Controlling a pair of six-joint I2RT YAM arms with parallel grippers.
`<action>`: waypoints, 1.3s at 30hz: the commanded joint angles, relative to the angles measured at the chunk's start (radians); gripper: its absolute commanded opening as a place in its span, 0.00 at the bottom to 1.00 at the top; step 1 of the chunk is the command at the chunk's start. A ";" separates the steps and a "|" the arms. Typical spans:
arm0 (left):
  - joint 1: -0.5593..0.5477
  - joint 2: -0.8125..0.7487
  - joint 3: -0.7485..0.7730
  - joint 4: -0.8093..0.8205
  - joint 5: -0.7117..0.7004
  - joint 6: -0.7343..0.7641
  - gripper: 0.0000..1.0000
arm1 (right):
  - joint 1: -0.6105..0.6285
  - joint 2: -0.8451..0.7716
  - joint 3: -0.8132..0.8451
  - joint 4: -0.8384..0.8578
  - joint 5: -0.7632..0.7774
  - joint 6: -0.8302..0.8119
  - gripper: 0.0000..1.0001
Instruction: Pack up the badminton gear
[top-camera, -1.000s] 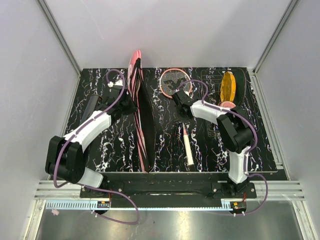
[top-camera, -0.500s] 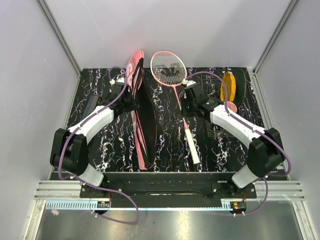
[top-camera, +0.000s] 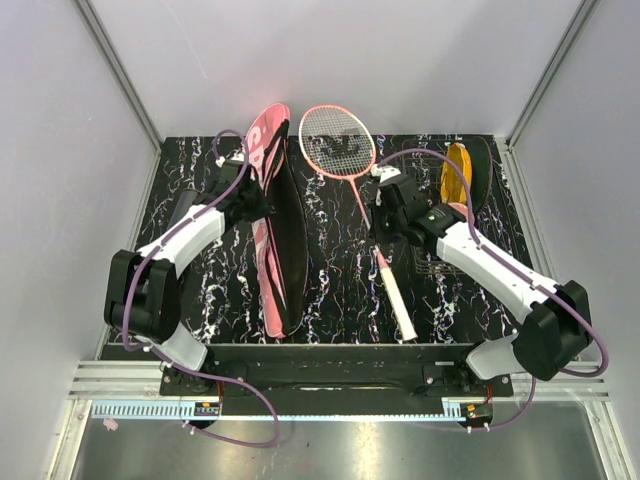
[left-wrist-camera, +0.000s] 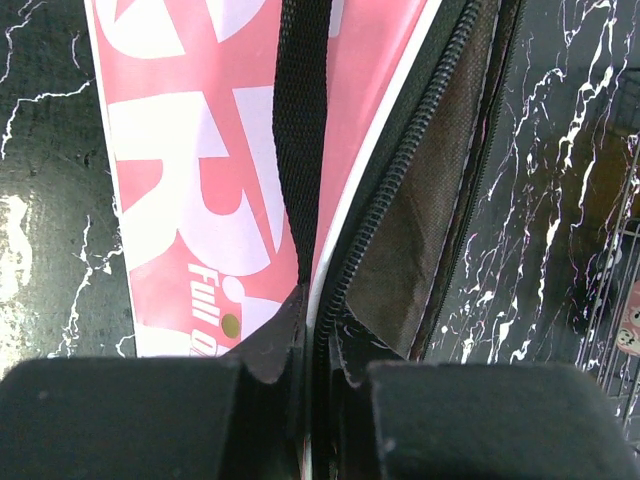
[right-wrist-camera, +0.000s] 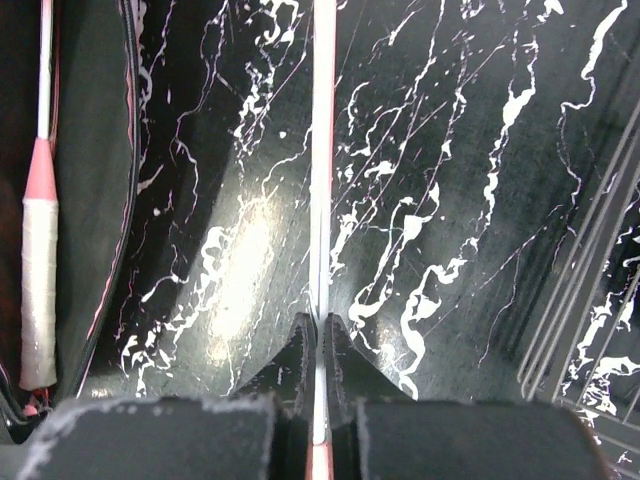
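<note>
above the table (top-camera: 340, 290): racket (top-camera: 388, 278) held up, pink cover (top-camera: 270, 270) gripped too

your right gripper (right-wrist-camera: 320, 345) is clenched on the racket's thin shaft, head toward the far wall, handle nearer you. to its left, your left gripper (left-wrist-camera: 310, 335) pinches the cover's open zipper edge.

Top camera looks down from behind; close wrist cameras apparently share the table (top-camera: 340, 290).

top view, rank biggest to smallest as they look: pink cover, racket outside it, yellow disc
1. pink cover, widest, most area
2. racket, similar length but much slimmer
3. yellow disc, clearly smallest
</note>
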 joint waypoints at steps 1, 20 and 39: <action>0.011 0.009 0.063 0.023 0.048 0.007 0.00 | 0.057 -0.036 -0.009 -0.018 0.047 -0.034 0.00; 0.011 0.049 0.215 -0.009 0.042 0.006 0.00 | 0.356 0.059 -0.025 -0.182 0.466 -0.010 0.00; -0.049 0.031 0.204 0.041 0.087 0.006 0.00 | 0.471 0.166 0.090 -0.203 0.581 -0.067 0.00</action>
